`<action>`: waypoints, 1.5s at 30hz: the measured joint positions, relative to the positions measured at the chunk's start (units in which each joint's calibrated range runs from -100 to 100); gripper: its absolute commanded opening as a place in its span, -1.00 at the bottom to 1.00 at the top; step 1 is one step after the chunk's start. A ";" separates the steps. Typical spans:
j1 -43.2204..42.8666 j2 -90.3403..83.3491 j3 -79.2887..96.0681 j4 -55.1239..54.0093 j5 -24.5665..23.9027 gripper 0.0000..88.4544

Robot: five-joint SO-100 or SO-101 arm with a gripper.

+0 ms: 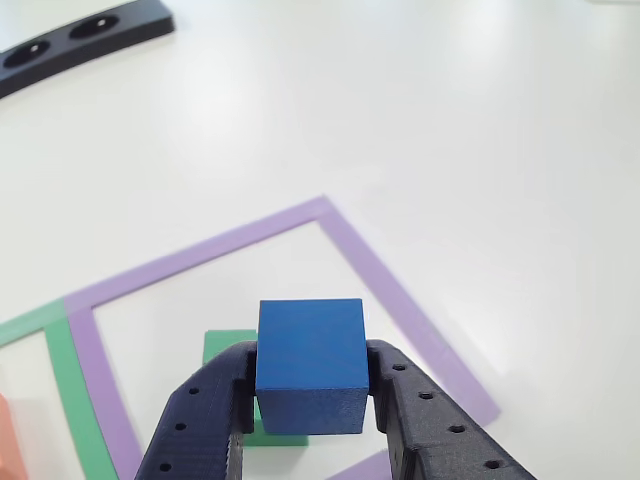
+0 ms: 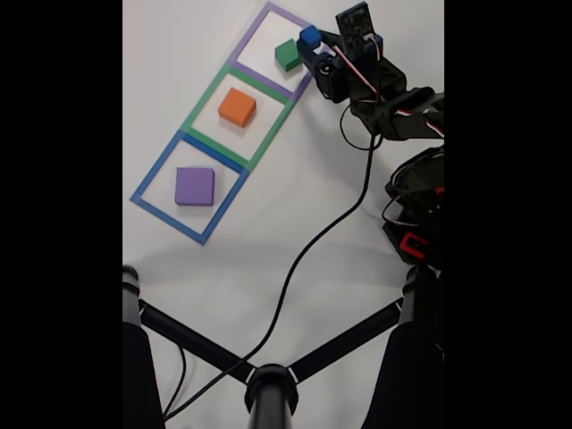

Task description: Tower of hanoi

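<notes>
My fingers (image 1: 311, 395) are clamped on the blue cube (image 1: 311, 365), one on each side, holding it just above the green block (image 1: 226, 347) — in the other view only green edges peek out beneath it. Both sit inside the purple tape square (image 1: 380, 275) on the white counter (image 1: 480, 120). In the fixed view, the orange block (image 2: 237, 106) lies in the green tape square (image 2: 198, 96), and the purple block (image 2: 195, 186) in the blue tape square (image 2: 148, 179) — each apart from the others.

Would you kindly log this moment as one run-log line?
gripper: shut on blue cube | above green block in purple tape square | orange block, purple block: untouched
</notes>
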 measured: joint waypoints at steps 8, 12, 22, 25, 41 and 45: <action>-1.15 9.46 -3.22 -7.54 0.00 -0.94; -1.23 13.09 -5.66 -9.55 0.00 -0.94; -1.39 17.90 -7.57 -12.20 0.00 -0.94; -1.39 18.91 -7.66 -13.08 0.00 -0.94; -1.96 22.79 -10.36 -15.25 0.00 -0.94; -1.96 23.30 -10.44 -15.81 0.00 -0.93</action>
